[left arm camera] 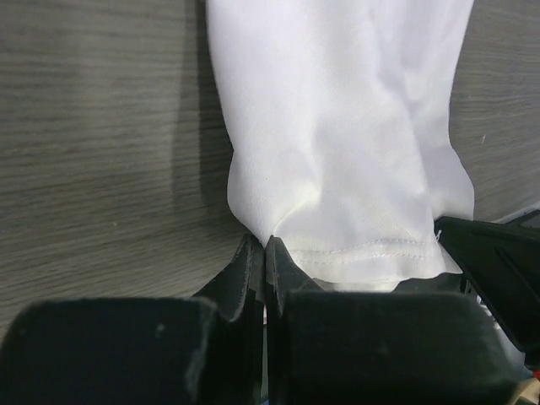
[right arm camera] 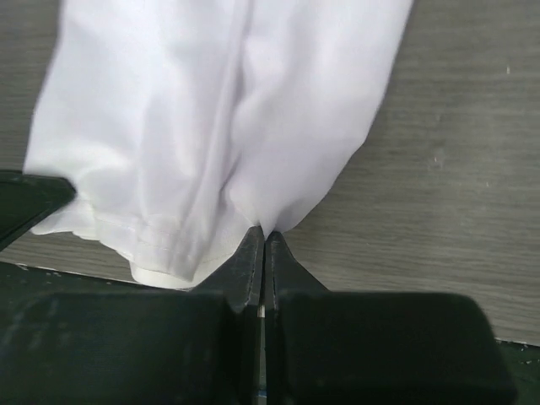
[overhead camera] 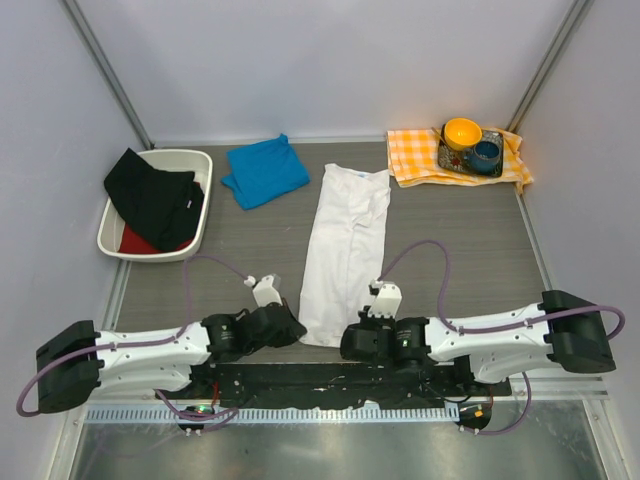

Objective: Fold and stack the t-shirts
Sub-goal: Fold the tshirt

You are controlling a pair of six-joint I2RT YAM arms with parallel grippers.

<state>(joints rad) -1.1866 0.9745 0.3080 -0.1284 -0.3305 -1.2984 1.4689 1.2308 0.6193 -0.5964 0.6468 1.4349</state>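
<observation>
Wrist views show left gripper (left arm camera: 264,246) and right gripper (right arm camera: 263,238) pinching the white t-shirt (left arm camera: 337,152) at its hem corners; lift evenly, carry forward together.

White bin (overhead camera: 180,153) holding black garment (overhead camera: 150,195) over red cloth (overhead camera: 135,241), checked cloth (overhead camera: 412,160) under orange bowl (overhead camera: 462,131) and blue mug (overhead camera: 486,155)

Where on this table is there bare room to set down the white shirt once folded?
Biggest bare patch: right of the white shirt, bounded by the checked cloth behind and the right gripper in front. A smaller one sits left, between blue shirt, bin and left gripper. The back row is crowded.
</observation>
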